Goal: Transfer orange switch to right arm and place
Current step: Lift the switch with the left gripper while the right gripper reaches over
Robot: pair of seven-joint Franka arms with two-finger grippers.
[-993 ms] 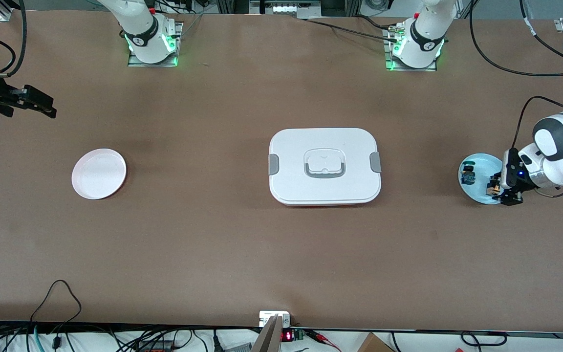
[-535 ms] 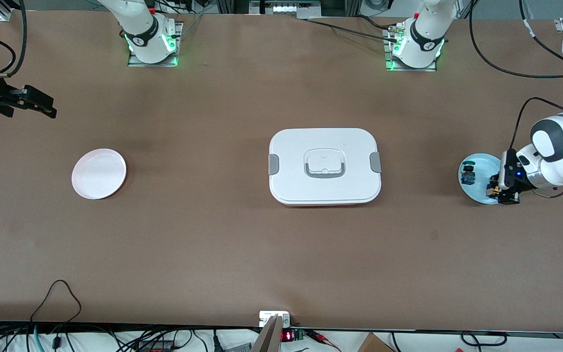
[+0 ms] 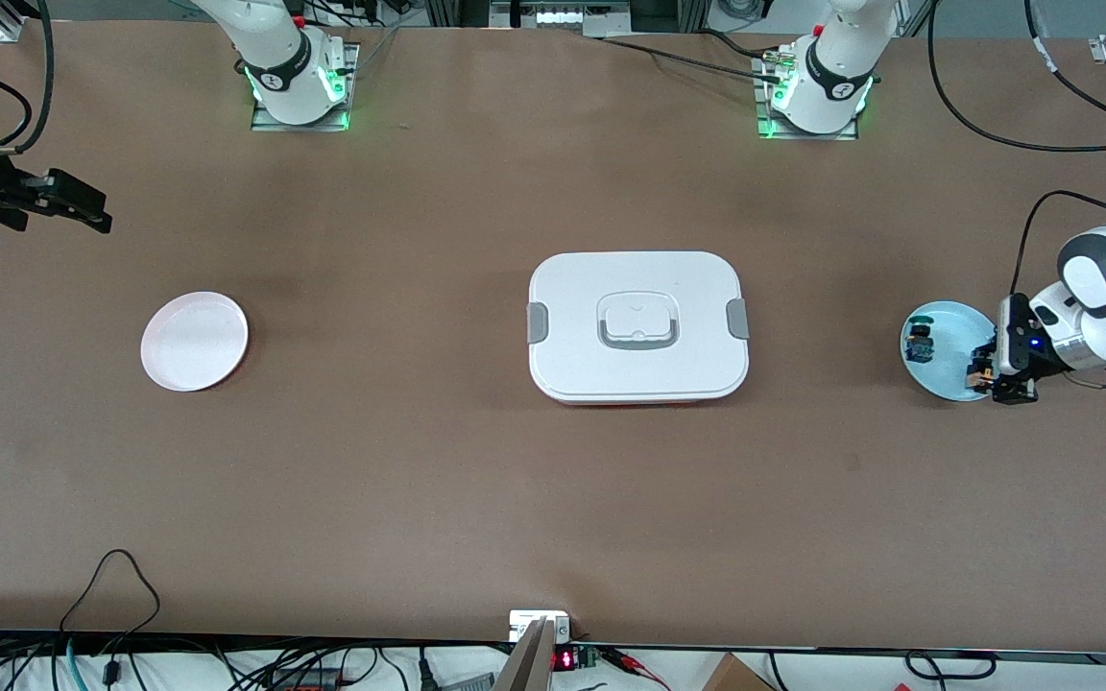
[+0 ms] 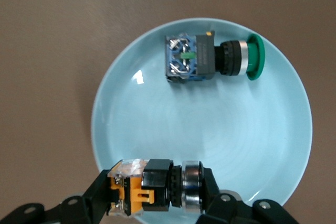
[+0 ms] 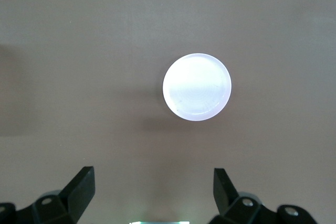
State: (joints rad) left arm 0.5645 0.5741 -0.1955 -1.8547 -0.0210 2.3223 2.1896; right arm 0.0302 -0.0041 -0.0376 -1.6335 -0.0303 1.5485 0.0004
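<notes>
The orange switch, with a black and silver button end, sits between the fingers of my left gripper, which is shut on it. The grip is at the rim of a light blue plate at the left arm's end of the table; whether the switch still touches the plate I cannot tell. In the front view the orange switch shows at the left gripper on the edge of the blue plate. My right gripper hangs open and empty over the right arm's end; its fingertips stand wide apart.
A black switch with blue-green parts lies in the blue plate. A pale round plate sits near the right arm's end, below the right gripper. A white lidded box stands mid-table.
The left gripper's fingers have closed onto the orange switch, and its wrist has shifted slightly toward the table's end. The right arm has not moved.
</notes>
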